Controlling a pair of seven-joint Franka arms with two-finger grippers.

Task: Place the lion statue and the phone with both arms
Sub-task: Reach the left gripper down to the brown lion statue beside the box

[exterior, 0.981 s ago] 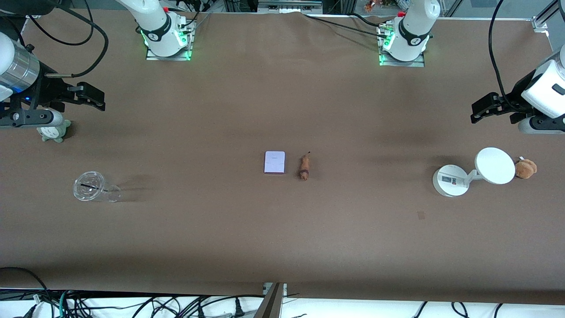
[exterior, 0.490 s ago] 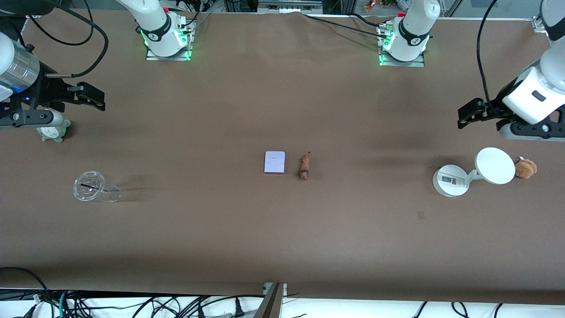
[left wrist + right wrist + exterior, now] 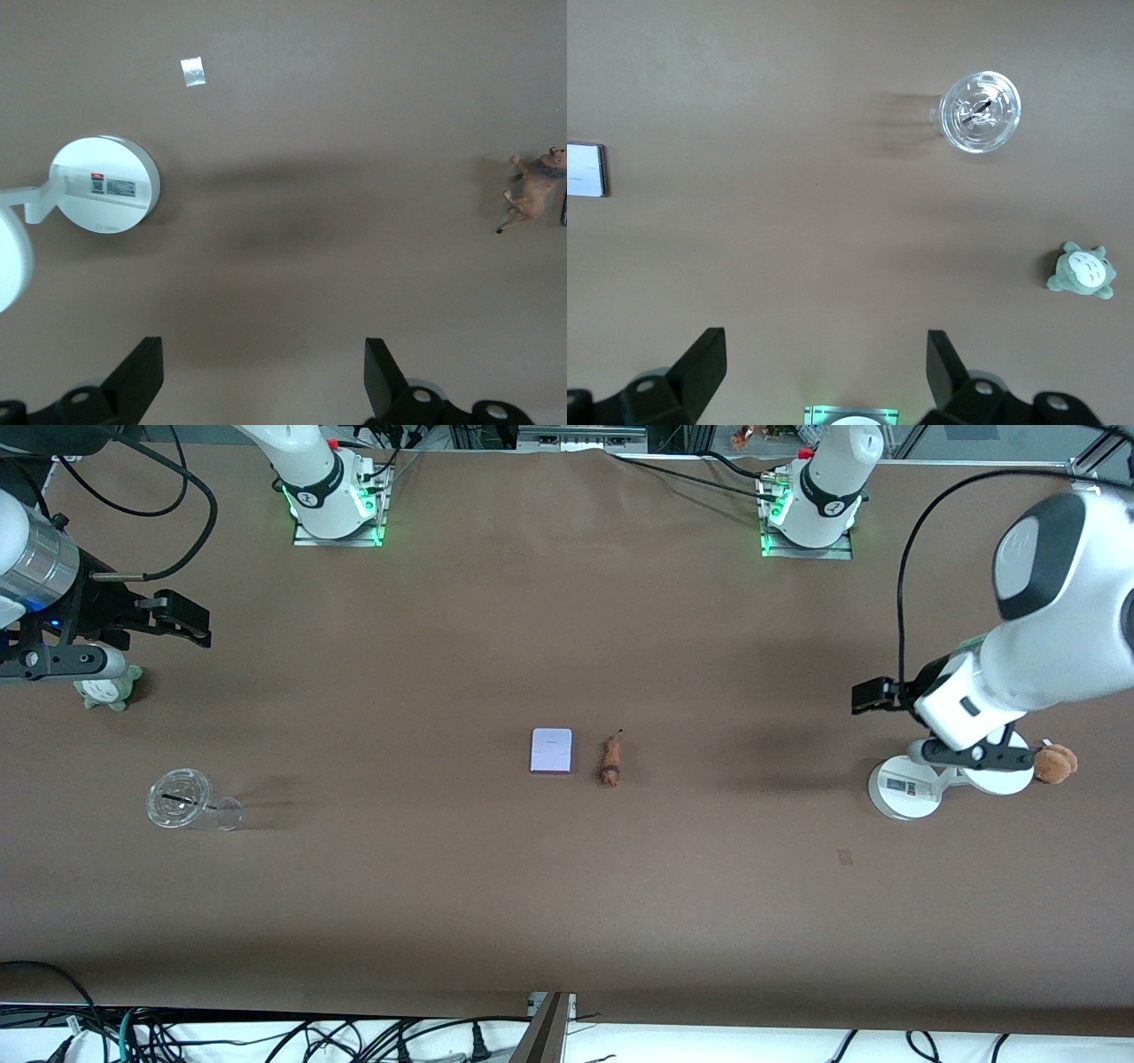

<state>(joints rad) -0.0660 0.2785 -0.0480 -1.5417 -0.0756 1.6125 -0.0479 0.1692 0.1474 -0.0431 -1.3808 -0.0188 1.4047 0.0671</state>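
Left gripper (image 3: 873, 695) hung above bare table beside white stand (image 3: 904, 786), jaws wide, holding nothing. Right gripper (image 3: 182, 622) waited over the right arm's end, jaws wide, empty. Phone (image 3: 551, 751) and lion statue (image 3: 610, 760) lay side by side mid-table, apart

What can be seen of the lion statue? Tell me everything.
The lion statue is a tiny reddish-brown figurine with a darker mane end and a thin tail. It lies on its side on the brown table, legs out, beside the phone toward the left arm's end, not touching it. Neither gripper touches it.
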